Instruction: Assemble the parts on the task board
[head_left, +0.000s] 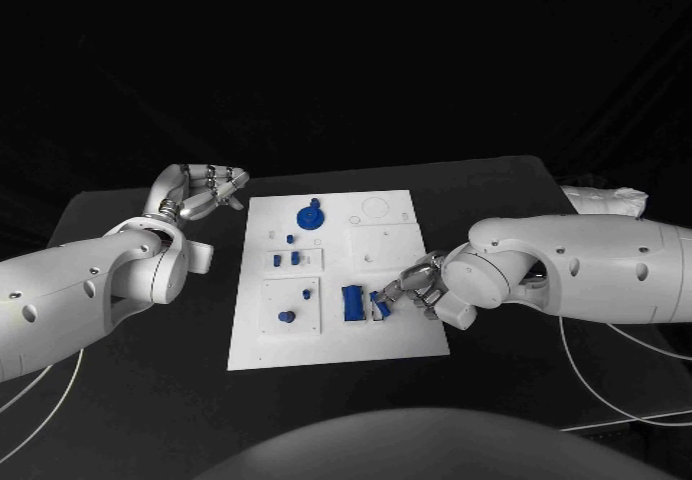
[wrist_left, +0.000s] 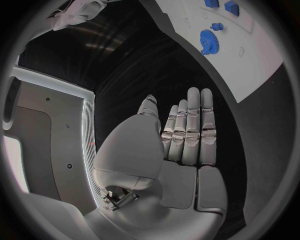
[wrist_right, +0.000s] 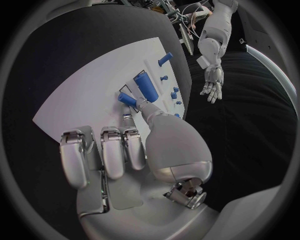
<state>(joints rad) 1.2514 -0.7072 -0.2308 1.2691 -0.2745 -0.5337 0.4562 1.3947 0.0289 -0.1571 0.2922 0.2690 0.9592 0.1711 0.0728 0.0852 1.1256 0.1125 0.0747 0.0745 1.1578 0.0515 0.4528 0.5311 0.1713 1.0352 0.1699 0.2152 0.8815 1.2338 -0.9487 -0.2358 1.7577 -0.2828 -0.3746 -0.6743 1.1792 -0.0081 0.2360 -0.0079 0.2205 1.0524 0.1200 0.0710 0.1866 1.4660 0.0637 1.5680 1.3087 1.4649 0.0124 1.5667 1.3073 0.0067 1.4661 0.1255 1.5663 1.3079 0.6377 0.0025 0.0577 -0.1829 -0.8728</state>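
The right hand (head_left: 414, 288) pinches a small blue part (head_left: 382, 303) at the task board (head_left: 404, 345)'s near right; a loose pinch could drop it, while the left hand (head_left: 206, 188) waits open.

From where I stand, the black tabletop (head_left: 130, 400) lies bare at six and seven o'clock of the task board (head_left: 397, 335), and at twelve beyond its far edge.

The left hand (head_left: 206, 188) hangs off the board's ten o'clock corner, fingers (wrist_left: 192, 125) straight and together, holding nothing, blocking that corner.

The right hand (head_left: 414, 288) sits over the board's four o'clock edge, its fingers (wrist_right: 103, 152) curled just beside the tall blue block (head_left: 352, 303) and a smaller blue piece (head_left: 382, 304), so that side is crowded.

The blue gear (head_left: 310, 216) stands near twelve o'clock, the small blue pegs (head_left: 284, 259) mid-board, with bare white board around them.
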